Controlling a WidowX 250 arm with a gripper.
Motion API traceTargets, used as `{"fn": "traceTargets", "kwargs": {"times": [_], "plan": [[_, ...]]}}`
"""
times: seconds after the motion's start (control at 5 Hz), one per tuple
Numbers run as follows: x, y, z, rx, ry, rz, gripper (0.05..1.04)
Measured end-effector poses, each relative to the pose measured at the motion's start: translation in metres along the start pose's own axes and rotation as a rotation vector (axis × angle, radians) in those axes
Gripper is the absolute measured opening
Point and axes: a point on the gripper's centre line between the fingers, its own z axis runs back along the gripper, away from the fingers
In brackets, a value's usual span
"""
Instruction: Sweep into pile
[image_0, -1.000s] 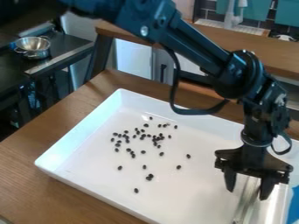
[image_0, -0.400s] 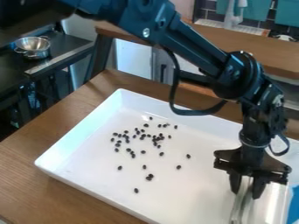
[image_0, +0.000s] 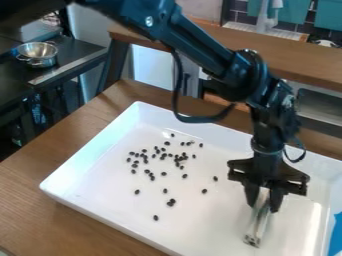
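My gripper (image_0: 264, 204) hangs over the right part of the white tray (image_0: 90, 155), shut on a clear or silvery strip-like tool (image_0: 258, 225). The tool points down toward the tray floor, its lower end near the front right. Small dark beans (image_0: 162, 156) lie scattered on the tray floor, left of the gripper. Many are loosely clustered toward the back left, with several more spread toward the front and one near the middle (image_0: 215, 178). The tool and the beans are apart.
The tray's raised walls surround the beans and the tool. It stands on a brown wooden table (image_0: 40, 200). A blue object (image_0: 336, 235) is at the right edge. A metal bowl (image_0: 38, 53) sits on a dark counter at the back left.
The fingers have closed in on the tool, and my gripper has moved left with it, the tool's lower end now in view. The beans have stayed in place.
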Motion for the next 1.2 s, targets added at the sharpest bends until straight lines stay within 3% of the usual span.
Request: {"fn": "traceTargets", "kwargs": {"times": [0.4,0.8,1.2], "plan": [[-0.010,0.034,0.002,0.005,-0.004,-0.043,0.370],[-0.014,0.081,0.009,-0.008,0.054,-0.030,0.370],[-0.014,0.134,0.014,-0.018,0.055,-0.012,0.370]]}}
